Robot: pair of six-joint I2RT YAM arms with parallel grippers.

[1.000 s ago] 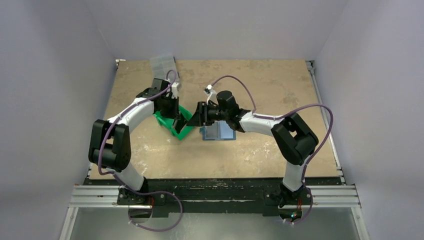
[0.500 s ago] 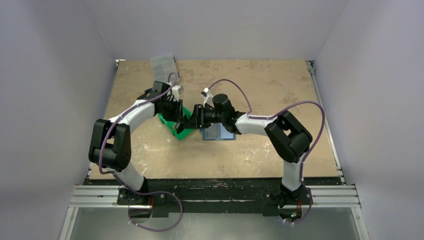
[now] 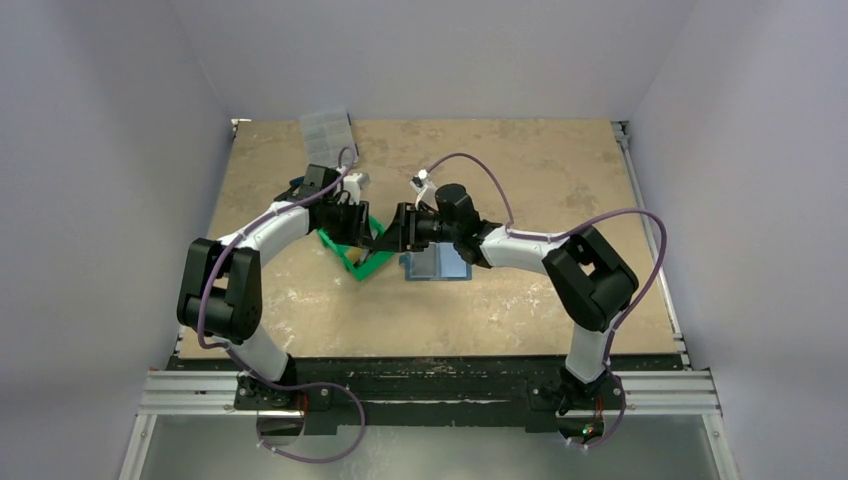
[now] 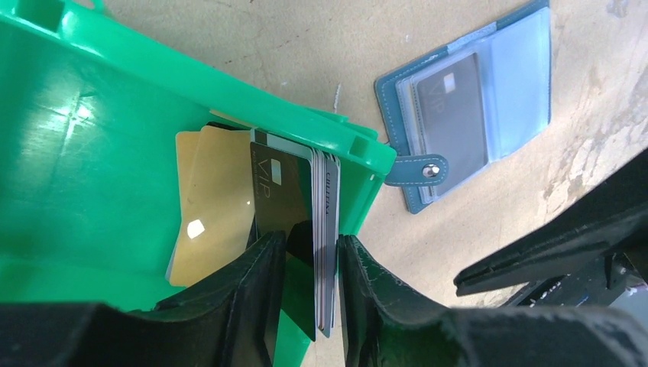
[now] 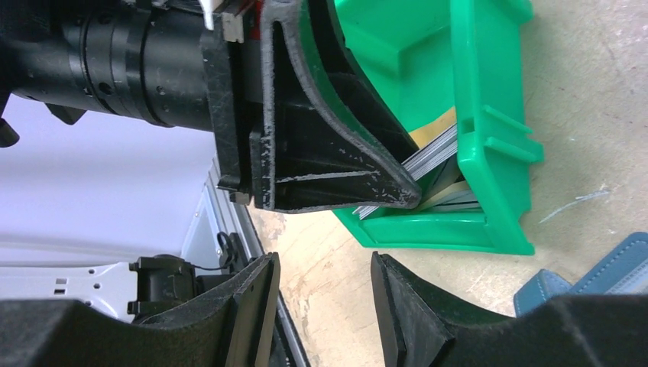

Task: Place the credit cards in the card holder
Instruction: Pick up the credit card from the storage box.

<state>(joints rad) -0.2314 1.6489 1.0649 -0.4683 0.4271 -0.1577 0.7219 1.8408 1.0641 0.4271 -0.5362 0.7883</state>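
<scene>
The green tray (image 4: 99,115) holds several credit cards. My left gripper (image 4: 312,245) is part open around an upright stack of credit cards (image 4: 328,191) at the tray's corner. The stack lies against one finger, with a narrow dark gap at the other. A gold card (image 4: 214,199) and a dark card (image 4: 279,183) lean beside it. The teal card holder (image 4: 466,99) lies open on the table with a dark card in one pocket. My right gripper (image 5: 325,264) is open and empty, just beside the tray (image 5: 489,153) and the left finger (image 5: 328,153). In the top view the two grippers (image 3: 362,235) (image 3: 392,228) almost meet.
A clear compartment box (image 3: 325,130) sits at the table's back left. The card holder (image 3: 437,265) lies under the right wrist, just right of the tray (image 3: 350,258). Grey walls close in the table on three sides.
My left gripper has shifted a little right and nearer over the tray. My right gripper moved left toward it, then eased back slightly. The card holder has not moved.
</scene>
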